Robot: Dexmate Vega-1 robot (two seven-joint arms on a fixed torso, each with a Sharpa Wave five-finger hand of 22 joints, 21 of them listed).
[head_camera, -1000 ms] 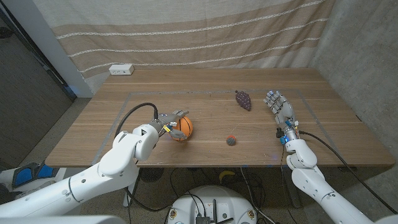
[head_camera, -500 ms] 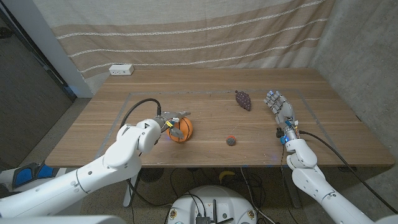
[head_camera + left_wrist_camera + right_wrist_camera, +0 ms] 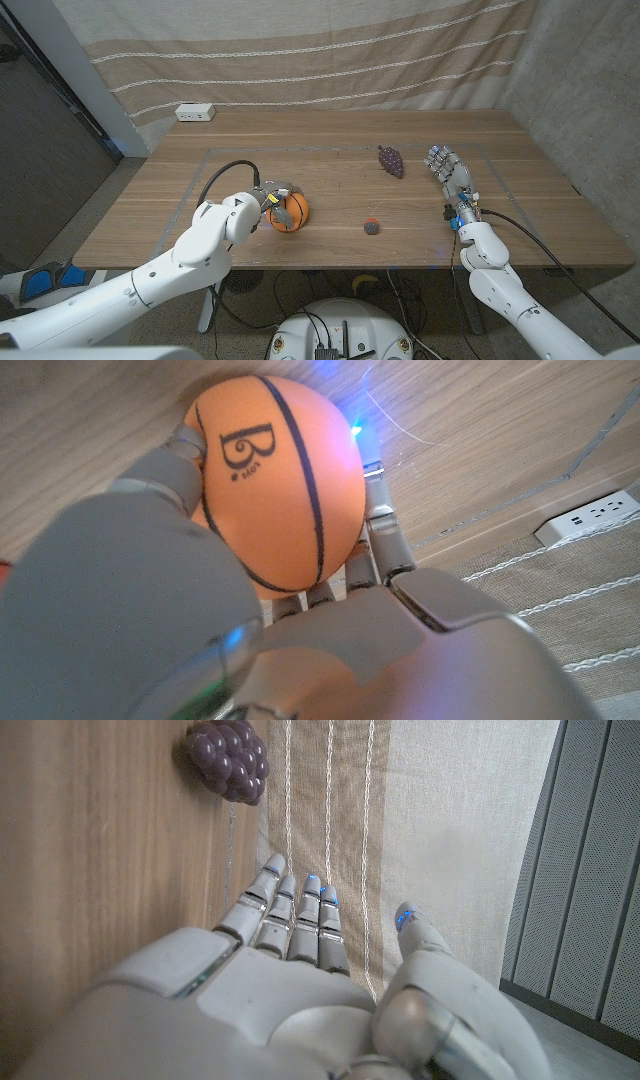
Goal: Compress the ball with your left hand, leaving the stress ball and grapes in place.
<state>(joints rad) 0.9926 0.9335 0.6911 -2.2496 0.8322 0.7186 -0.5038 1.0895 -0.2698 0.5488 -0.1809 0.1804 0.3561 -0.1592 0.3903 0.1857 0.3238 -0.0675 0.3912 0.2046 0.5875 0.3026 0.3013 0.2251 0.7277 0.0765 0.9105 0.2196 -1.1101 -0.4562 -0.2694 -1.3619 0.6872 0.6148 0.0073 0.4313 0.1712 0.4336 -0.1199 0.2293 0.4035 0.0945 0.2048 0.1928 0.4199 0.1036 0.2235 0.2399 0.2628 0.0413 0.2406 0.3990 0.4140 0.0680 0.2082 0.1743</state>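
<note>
Left hand: the left hand point(image 3: 271, 198) wraps the orange ball point(image 3: 291, 210) on the wooden table point(image 3: 150, 200), fingers point(image 3: 378, 535) curled round one side and the thumb pressed against the other, seen close in the left wrist view point(image 3: 272, 480).
Ball: a miniature basketball with black seams, sitting inside the curl of the fingers and apparently resting on the table; whether it is already dented cannot be told.
Right hand: the right hand point(image 3: 449, 173) stands off at the far side, fingers point(image 3: 295, 915) straight and slightly apart, holding nothing.
Stress ball: the small dark stress ball point(image 3: 372, 226) lies beyond the left fingertips, apart from the orange ball, with bare wood between.
Grapes: the purple grapes point(image 3: 391, 160) lie nearer the right hand's fingertips than the left's point(image 3: 228, 758), well apart from the squeeze.
Risk: an uneven squeeze could, by judgement, pop the round ball out past the fingertips, and it would then roll toward the stress ball and nudge it.
Second risk: pushing down rather than inward could skid the ball along the wood.
Surroundings: a white power strip point(image 3: 195, 112) lies at the table's back edge before a striped curtain point(image 3: 330, 50); nothing stands between fingers and ball.
</note>
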